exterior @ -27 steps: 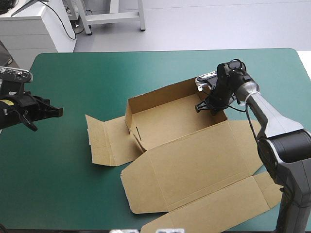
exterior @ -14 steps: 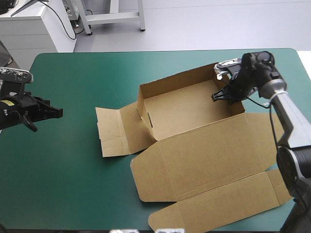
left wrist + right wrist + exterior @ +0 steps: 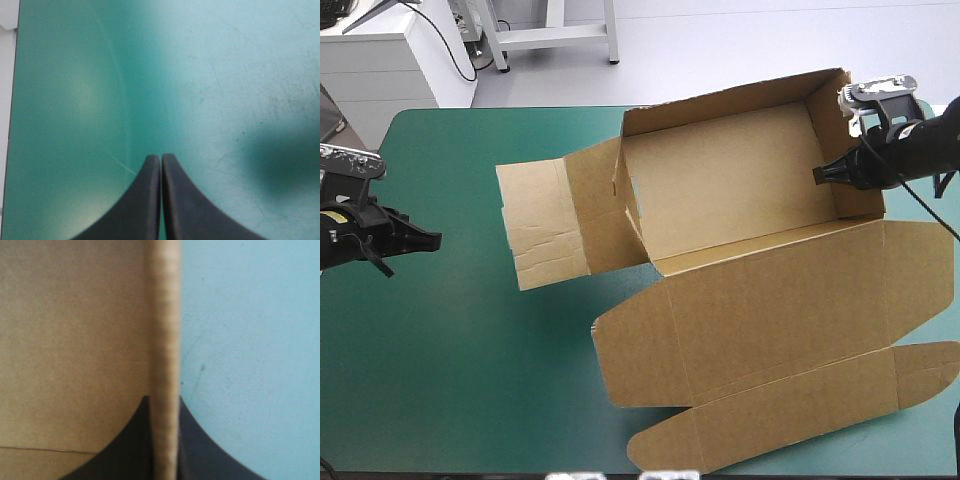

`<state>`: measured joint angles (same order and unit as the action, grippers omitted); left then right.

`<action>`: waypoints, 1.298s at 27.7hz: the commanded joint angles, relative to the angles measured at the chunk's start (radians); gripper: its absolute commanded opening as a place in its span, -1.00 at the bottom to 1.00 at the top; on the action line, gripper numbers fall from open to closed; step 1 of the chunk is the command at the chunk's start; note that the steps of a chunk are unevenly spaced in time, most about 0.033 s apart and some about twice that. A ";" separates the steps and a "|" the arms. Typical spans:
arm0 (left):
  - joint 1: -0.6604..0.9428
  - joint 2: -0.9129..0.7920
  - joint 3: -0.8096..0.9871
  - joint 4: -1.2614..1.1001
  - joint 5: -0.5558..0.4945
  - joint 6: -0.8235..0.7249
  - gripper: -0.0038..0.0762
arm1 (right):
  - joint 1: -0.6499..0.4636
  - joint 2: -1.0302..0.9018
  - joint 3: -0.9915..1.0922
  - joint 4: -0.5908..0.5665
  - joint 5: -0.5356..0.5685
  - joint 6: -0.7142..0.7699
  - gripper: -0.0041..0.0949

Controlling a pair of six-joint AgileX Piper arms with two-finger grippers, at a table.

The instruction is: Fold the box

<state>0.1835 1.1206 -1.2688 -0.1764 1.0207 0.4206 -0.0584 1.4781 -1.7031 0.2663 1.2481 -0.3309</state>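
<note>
High view: pinching the box (image 3: 730, 190) at its right wall with right tool (image 3: 819, 175). Holding left tool (image 3: 432, 239) pressed together, well apart from it.

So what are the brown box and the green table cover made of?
The box looks like corrugated cardboard: matte brown, creased at folds, its edge in the right gripper showing ribbed layers. The teal-green cover seems a smooth mat, perhaps rubber or vinyl: faint sheen, fine scratches.
</note>
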 commanded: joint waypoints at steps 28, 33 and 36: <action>-0.006 0.303 0.331 -0.835 -0.308 0.455 -0.92 | -0.008 -0.101 -0.025 0.098 -0.003 -0.015 -0.96; -0.039 0.351 0.331 -1.055 -0.156 0.664 -0.92 | -0.008 -0.101 -0.025 0.101 -0.003 -0.015 -0.96; -0.076 0.366 0.331 -1.121 -0.114 0.716 -0.92 | -0.008 -0.101 -0.025 0.114 -0.003 -0.016 -0.96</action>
<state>0.1362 1.5096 -0.9121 -1.1706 0.8444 1.0714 -0.0588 1.4147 -1.7031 0.3235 1.2481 -0.3471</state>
